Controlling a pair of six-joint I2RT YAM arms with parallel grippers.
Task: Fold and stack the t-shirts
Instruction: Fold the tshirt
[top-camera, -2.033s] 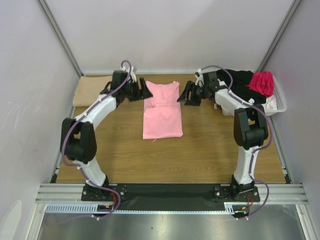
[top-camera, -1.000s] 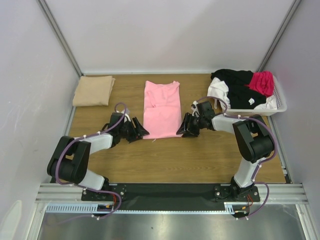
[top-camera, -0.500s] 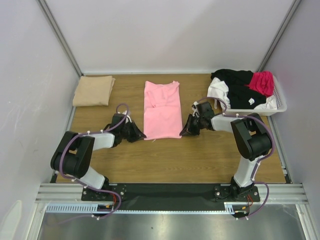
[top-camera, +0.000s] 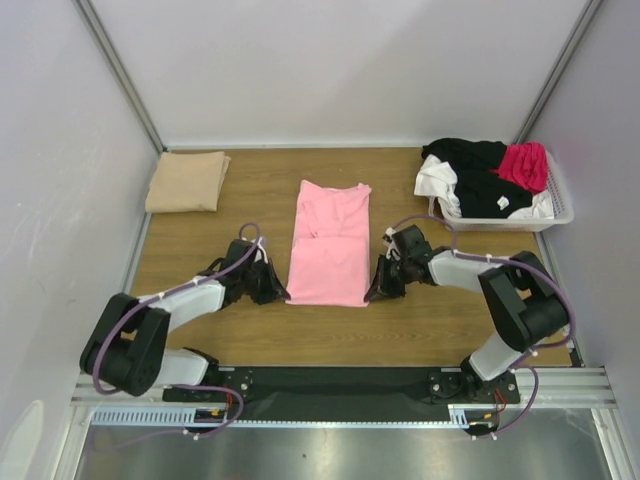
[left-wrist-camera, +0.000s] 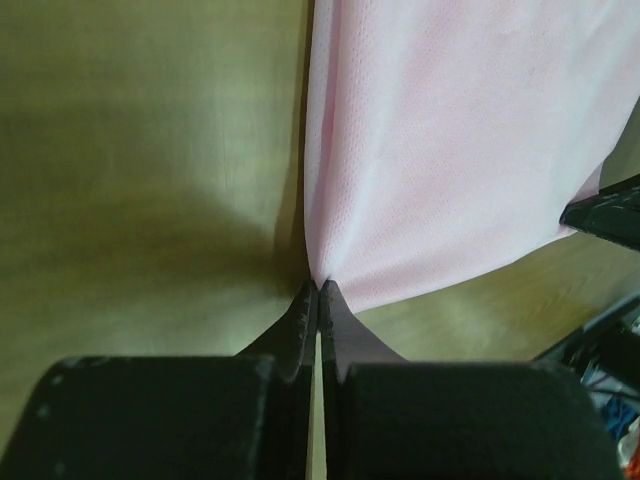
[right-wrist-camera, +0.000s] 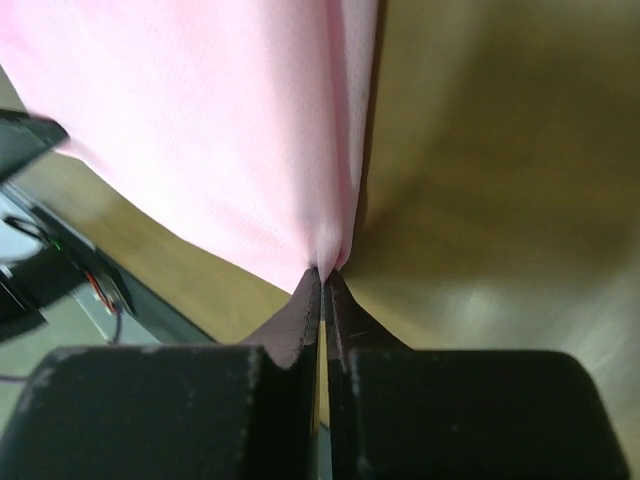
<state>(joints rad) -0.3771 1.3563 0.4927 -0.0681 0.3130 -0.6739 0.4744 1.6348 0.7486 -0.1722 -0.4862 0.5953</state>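
One wooden desk (top-camera: 420, 325) carries a pink shirt (top-camera: 330, 250), folded into a long strip at its middle, a basket (top-camera: 520, 222) of black, white and magenta shirts (top-camera: 478, 190) at the far right, and a folded tan shirt (top-camera: 187, 181) at the far left. The left pincer (top-camera: 278, 291) is clamped on the pink shirt's near left corner, the right pincer (top-camera: 374, 291) on its near right corner, both low against the desk.

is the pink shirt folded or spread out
Partly folded: the pink shirt lies as a narrow strip, sleeves tucked in. The left gripper and right gripper pinch its near corners.
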